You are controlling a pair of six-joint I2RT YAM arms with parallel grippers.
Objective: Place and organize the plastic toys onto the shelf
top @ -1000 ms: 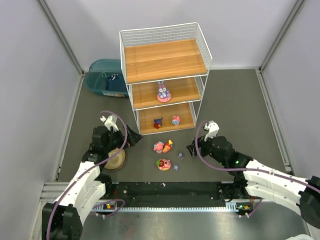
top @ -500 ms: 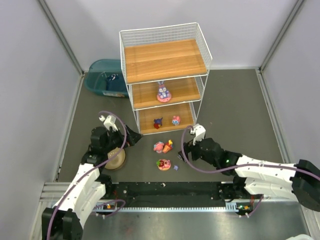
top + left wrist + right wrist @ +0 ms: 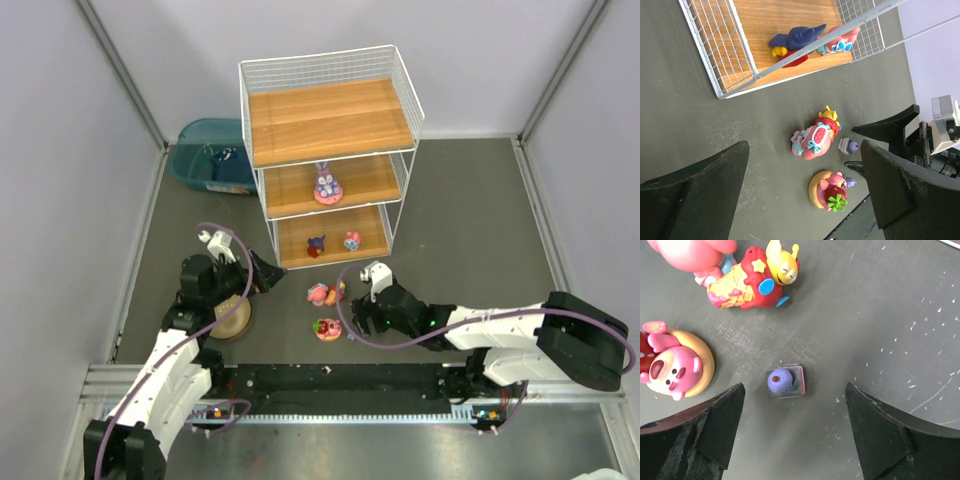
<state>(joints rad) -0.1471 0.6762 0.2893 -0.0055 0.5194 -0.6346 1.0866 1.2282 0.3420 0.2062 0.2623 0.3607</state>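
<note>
Well, your right tool [image 3: 795,390] gapes empty astride a tiny purple toy [image 3: 780,381] mid-frame; pink toys [image 3: 675,367] crowd the frame's left on scuffed grey tabletop [image 3: 900,315]. Your left tool [image 3: 804,145] gapes empty, shelf [image 3: 770,20] at frame top.

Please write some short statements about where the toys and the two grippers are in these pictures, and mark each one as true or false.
1. The bunny stands on the middle board of the shelf. True.
2. The right gripper is shut on the small purple piece. False: its jaws are open, and the piece lies on the table between them.
3. A dark blue toy and a pink toy are on the lowest board. True.
4. The left gripper holds the tan bowl. False: it is open and holds nothing; the bowl sits on the table.
5. A toy stands on the top board. False: no toy shows there.
</note>
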